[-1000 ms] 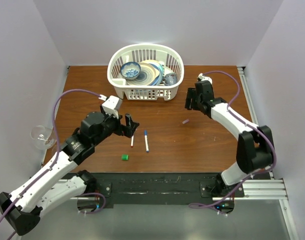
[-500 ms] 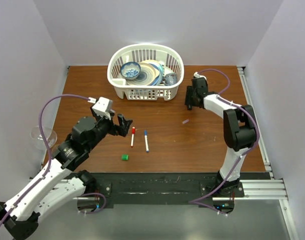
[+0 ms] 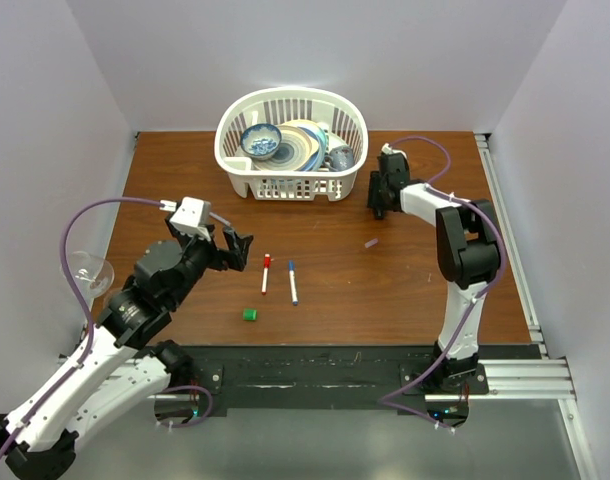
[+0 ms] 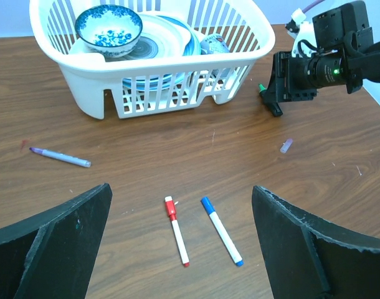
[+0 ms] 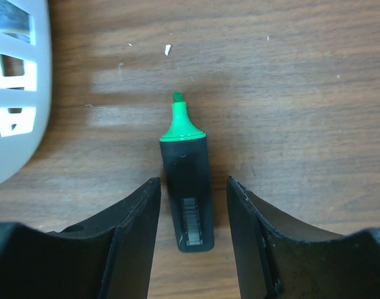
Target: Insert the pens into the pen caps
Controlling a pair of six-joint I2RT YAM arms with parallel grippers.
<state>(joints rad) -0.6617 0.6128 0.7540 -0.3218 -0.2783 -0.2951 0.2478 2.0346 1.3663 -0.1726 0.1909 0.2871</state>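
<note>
1. The black marker (image 5: 186, 177) lies flat on the table (image 3: 405, 290), far right, just beside the right end of the white basket (image 5: 15, 124). Its green tip points away from the wrist.
2. The right gripper (image 5: 191, 184) straddles the marker's body, one finger on each long side. A sliver of wood shows on both sides, so the claw is open around the marker and not yet gripping it.
3. The marker looks short, stiff and light, with a smooth plastic shell that could slip or roll. Its flat-sided black body is the best place to grip, well back from the soft tip, so the tip stays free for its cap.
4. The green cap (image 3: 249, 314) sits near the front, left of centre, well apart from the marker. It is tiny and stubby, likely to skid or tip when pushed, so something needs to hold it steady.
5. The left gripper (image 3: 235, 247) hangs wide open and empty, just left of the two white pens.
6. The red pen (image 4: 176, 230) and the blue pen (image 4: 221, 230) lie side by side mid-table. Each has a coloured piece on its far end, which looks like a cap already on.
</note>
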